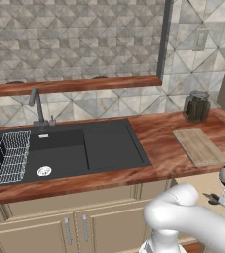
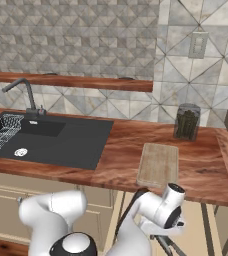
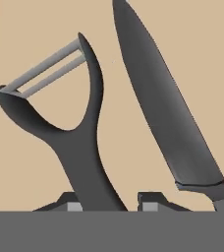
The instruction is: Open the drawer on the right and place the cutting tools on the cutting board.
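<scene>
Cutting tools: one peeler (image 3: 79, 142), one knife (image 3: 168, 113); gripper (image 3: 106, 199) fingers straddle peeler handle.

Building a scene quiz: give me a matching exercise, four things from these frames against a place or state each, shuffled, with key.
Things:
1. peeler
2. knife
3. cutting board
4. dark jar

Places or states:
A. bare, on the countertop right of the sink
B. handle between the gripper fingertips
C. at the wall behind the board
D. lying beside the peeler, off to one side of the fingertips

Pairs: 1-B, 2-D, 3-A, 4-C
</scene>
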Controlling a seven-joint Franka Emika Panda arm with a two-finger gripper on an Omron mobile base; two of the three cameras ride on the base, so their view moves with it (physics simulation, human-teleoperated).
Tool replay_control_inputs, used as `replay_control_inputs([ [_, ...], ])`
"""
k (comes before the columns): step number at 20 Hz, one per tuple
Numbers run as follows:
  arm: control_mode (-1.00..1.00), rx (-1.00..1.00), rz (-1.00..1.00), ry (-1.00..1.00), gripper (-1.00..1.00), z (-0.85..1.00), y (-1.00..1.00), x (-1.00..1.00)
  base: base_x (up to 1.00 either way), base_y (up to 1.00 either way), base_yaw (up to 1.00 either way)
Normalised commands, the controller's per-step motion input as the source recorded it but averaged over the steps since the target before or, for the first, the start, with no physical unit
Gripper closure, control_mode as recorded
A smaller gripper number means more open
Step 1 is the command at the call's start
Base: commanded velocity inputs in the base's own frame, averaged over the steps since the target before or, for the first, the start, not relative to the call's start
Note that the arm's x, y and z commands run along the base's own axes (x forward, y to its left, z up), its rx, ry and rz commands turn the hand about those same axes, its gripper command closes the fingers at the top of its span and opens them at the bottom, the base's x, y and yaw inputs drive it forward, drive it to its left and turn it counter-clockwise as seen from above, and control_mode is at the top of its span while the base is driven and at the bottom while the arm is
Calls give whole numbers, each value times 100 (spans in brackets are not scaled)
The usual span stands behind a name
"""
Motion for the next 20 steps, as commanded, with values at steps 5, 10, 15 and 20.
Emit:
replay_control_inputs([
  [5, -100, 1, 0, -6, 100, 100, 18, -5, 0, 0, 0],
  [10, -100, 0, 0, 0, 100, 96, 10, -21, 0, 0, 0],
  [15, -100, 0, 0, 0, 100, 84, 0, -55, 0, 0, 0],
  [20, -100, 0, -4, -8, 100, 84, 11, -11, 0, 0, 0],
])
